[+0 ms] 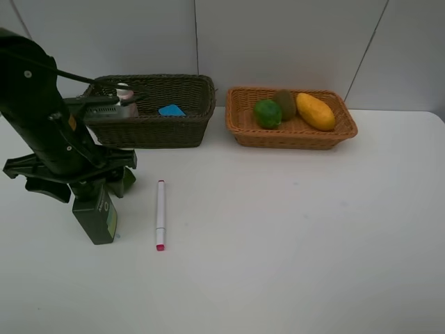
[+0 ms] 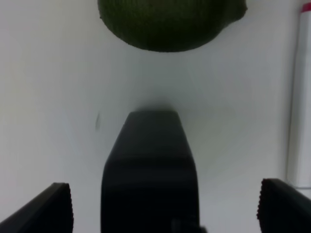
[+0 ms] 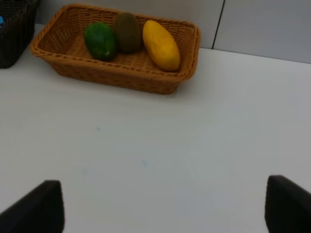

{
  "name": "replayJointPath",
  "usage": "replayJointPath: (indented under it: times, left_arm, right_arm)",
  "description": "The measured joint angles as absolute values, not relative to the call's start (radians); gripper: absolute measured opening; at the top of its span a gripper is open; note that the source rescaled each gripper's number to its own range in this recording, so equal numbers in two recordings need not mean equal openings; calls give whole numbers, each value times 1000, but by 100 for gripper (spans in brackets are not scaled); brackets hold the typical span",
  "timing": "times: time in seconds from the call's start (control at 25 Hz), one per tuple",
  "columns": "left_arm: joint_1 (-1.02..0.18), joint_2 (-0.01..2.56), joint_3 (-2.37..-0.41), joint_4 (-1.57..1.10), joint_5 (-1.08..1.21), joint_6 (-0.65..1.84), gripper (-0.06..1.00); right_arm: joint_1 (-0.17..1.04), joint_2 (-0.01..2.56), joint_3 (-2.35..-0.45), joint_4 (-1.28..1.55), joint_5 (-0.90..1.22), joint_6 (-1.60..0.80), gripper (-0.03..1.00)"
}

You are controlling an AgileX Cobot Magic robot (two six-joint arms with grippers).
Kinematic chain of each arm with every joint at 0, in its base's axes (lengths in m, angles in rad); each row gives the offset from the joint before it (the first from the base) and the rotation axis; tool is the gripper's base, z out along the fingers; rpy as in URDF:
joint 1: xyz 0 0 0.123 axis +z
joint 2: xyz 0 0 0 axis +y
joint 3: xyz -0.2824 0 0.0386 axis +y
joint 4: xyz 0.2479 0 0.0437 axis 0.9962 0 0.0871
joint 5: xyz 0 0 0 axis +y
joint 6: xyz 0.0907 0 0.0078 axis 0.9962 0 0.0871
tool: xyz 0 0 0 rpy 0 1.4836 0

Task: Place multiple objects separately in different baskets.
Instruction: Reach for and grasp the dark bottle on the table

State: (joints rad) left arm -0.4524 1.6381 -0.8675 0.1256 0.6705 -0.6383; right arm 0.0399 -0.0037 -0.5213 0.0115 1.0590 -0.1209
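Note:
The dark green pump bottle (image 1: 96,214) is on the table between the wide-open fingers of my left gripper (image 1: 82,184); the fingers do not touch it. In the left wrist view the bottle (image 2: 150,165) fills the middle of the gripper (image 2: 165,208), with a green round fruit (image 2: 165,22) just beyond it. The white marker (image 1: 160,213) lies beside it and also shows in the left wrist view (image 2: 300,97). The dark basket (image 1: 182,131) holds the pink bottle (image 1: 125,92) and blue eraser (image 1: 172,110). The tan basket (image 1: 292,138) holds a green fruit (image 1: 267,113), kiwi (image 1: 284,103) and mango (image 1: 315,111). My right gripper (image 3: 160,206) is open and empty.
The left arm (image 1: 38,104) hides part of the fruit near the pump bottle in the exterior view. Grey wall panels (image 1: 278,35) stand right behind both baskets. In the right wrist view the tan basket (image 3: 121,80) is ahead across bare white table (image 3: 160,145).

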Motion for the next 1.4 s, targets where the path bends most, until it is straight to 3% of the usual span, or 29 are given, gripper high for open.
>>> replayJointPath:
  times: [0.76, 0.84, 1.0, 1.4]
  left_arm:
    - [-452, 1709, -867, 115, 628, -638, 98]
    - [-452, 1709, -867, 118, 628, -638, 88]
    - [-452, 1709, -866, 115, 629, -638, 36]
    - [-452, 1709, -866, 118, 629, -638, 37]
  right_arm:
    - [40, -4, -521, 12, 1059, -121, 100]
    - [40, -4, -521, 12, 1059, -121, 100]
    - [40, -4, -521, 12, 1059, -121, 100]
    - [40, -4, -521, 12, 1059, -121, 100]
